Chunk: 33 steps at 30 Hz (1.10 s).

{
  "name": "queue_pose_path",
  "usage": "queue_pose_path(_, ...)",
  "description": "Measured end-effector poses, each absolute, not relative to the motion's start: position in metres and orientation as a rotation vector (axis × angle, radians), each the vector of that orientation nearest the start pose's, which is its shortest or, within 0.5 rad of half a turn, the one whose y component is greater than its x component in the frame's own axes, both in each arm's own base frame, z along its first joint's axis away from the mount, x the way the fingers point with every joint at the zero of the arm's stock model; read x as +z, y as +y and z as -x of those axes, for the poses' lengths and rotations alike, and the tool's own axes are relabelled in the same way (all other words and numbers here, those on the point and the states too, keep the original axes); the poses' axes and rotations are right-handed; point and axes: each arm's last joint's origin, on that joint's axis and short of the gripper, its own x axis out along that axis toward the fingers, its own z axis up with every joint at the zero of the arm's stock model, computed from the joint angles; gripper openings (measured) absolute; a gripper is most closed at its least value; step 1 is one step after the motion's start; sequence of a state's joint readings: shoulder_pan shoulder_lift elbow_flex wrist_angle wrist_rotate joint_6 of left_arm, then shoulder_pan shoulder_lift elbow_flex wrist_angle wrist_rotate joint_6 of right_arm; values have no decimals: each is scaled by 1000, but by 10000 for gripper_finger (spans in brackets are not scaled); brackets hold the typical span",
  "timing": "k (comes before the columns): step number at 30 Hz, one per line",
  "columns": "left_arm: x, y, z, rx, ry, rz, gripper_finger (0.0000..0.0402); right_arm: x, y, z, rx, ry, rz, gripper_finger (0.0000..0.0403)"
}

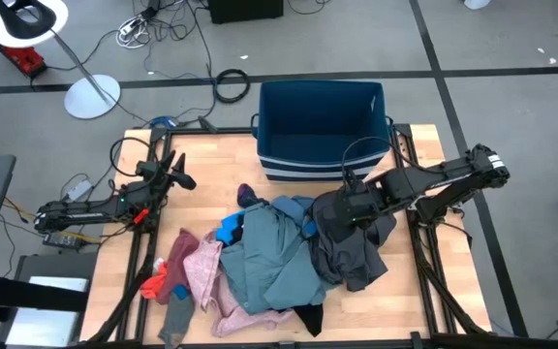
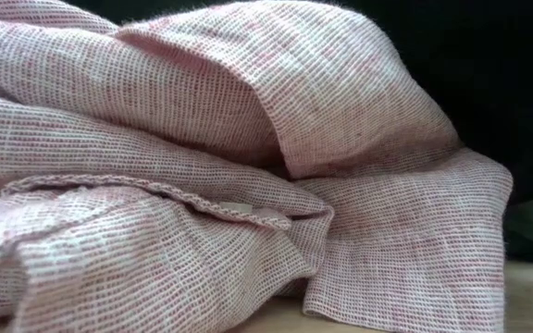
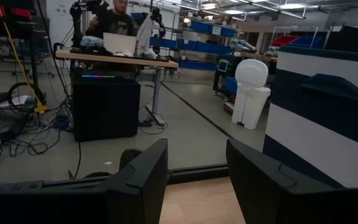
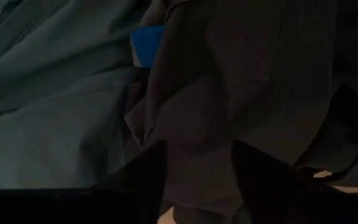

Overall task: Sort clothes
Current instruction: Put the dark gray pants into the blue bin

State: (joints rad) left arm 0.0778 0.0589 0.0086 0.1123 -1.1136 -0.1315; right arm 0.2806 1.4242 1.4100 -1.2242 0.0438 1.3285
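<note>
A pile of clothes lies on the wooden table: a teal-grey garment in the middle, a dark grey one to its right, and a pink one to its left that fills the low view. There are also a bright blue piece, a red-orange piece, a black piece and a grey sock. My right gripper is open and over the dark grey garment. My left gripper is open and empty at the table's far left. My right gripper comes slanting down from the table's right side at the dark grey garment's upper left part. A hump of its fabric shows between the open fingers. I cannot tell whether the fingers touch it.
A dark blue bin with white stripes stands at the table's far edge, just behind the right gripper; it also shows in the left wrist view. Bare wood lies to the right of the pile. A person sits at a desk far behind.
</note>
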Motion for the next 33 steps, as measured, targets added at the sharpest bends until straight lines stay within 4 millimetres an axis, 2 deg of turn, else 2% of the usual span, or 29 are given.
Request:
queue_pose_path(4,172,32,-82,1186,-135,148,170,322,75,-256,-628,1159,-949,244)
queue_pose_path(8,171,32,-82,1186,-133,147,170,308,80,-267,-632,1222,-919,262)
queue_pose_path(14,171,32,-82,1186,-133,147,170,284,86,-283,-656,1313,-848,262)
queue_pose_path(20,171,32,-82,1186,-134,147,170,254,91,-299,-716,1396,-785,243)
queue_pose_path(23,171,32,-82,1186,-133,147,170,240,93,-306,-738,1431,-757,222)
queue_pose_path(26,171,32,-82,1186,-134,147,170,229,94,-310,-753,1459,-732,182)
queue_pose_path(32,171,32,-82,1186,-133,147,170,228,94,-311,-762,1450,-720,31)
queue_pose_path(33,171,32,-82,1186,-134,147,170,229,94,-311,-762,1445,-723,18)
